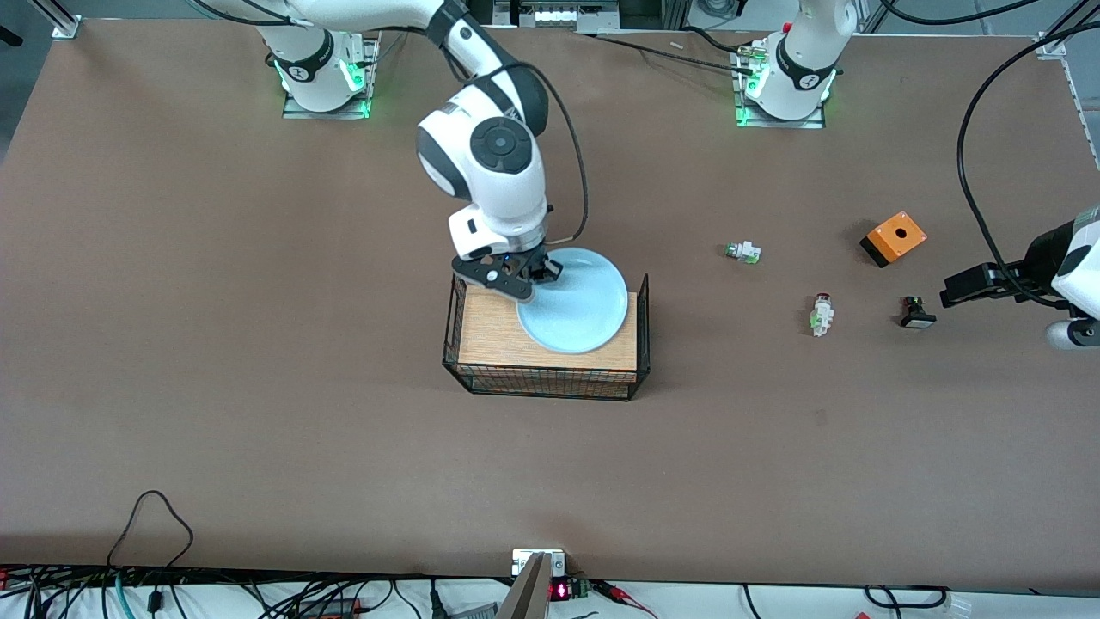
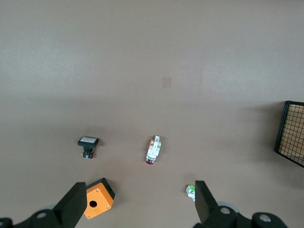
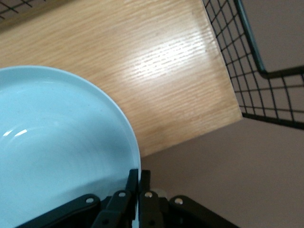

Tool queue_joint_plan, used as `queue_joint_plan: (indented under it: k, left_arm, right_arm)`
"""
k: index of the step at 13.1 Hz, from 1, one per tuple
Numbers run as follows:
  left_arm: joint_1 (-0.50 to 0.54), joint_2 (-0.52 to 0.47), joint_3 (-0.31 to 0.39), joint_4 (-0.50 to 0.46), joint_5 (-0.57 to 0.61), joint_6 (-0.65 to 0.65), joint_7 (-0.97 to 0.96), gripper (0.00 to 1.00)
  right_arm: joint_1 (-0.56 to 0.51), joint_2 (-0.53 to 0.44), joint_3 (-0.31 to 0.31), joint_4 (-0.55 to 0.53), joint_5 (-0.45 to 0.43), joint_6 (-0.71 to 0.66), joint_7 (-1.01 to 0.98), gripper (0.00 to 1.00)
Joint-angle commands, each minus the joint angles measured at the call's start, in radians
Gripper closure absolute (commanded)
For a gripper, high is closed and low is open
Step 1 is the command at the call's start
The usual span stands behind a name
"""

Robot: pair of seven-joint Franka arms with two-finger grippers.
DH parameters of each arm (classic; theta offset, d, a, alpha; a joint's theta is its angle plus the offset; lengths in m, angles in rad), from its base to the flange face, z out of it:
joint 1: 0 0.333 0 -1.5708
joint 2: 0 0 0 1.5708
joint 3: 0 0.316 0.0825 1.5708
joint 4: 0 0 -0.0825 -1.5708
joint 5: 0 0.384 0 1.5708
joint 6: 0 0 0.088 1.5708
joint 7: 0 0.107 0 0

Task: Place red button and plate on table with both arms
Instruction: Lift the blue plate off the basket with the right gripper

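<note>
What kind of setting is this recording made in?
Most likely a robotics lab bench: two white robot arms are bolted to a matte brown tabletop, loose cables run along its edge, and test props lie about, such as the small wood-topped black wire rack and an orange button box.

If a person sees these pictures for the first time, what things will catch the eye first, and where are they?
First, the pale blue plate on the wood-topped wire rack at mid-table, with the right claw shut on the plate's rim. Next, the orange box toward the left arm's end of the table. Nearer the front camera than it lies the red button, while the left claw hangs open over that area.
</note>
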Motion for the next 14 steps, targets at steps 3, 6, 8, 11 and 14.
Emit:
queue_joint_plan:
  k: [3,6,8,11,14]
  left_arm:
    - [0.003,-0.060,-0.009,-0.022,-0.022,-0.028,0.018,0.00]
    - [-0.095,-0.105,0.075,-0.066,-0.028,-0.030,0.013,0.00]
    - [-0.247,-0.105,0.254,-0.062,-0.056,-0.028,0.012,0.00]
    - [-0.269,-0.114,0.301,-0.076,-0.108,-0.007,0.020,0.00]
    - [-0.301,-0.154,0.327,-0.144,-0.105,0.075,0.020,0.00]
  right_arm:
    - [0.022,-0.062,0.004,-0.012,0.042,-0.128,0.012,1.00]
    - [0.022,-0.115,0.007,-0.010,0.051,-0.209,0.006,1.00]
    - [0.021,-0.172,0.009,-0.009,0.095,-0.284,0.001,1.00]
    - [0.018,-0.240,0.009,-0.010,0.109,-0.366,-0.011,1.00]
    - [0.010,-0.286,0.007,-0.010,0.112,-0.452,-0.065,1.00]
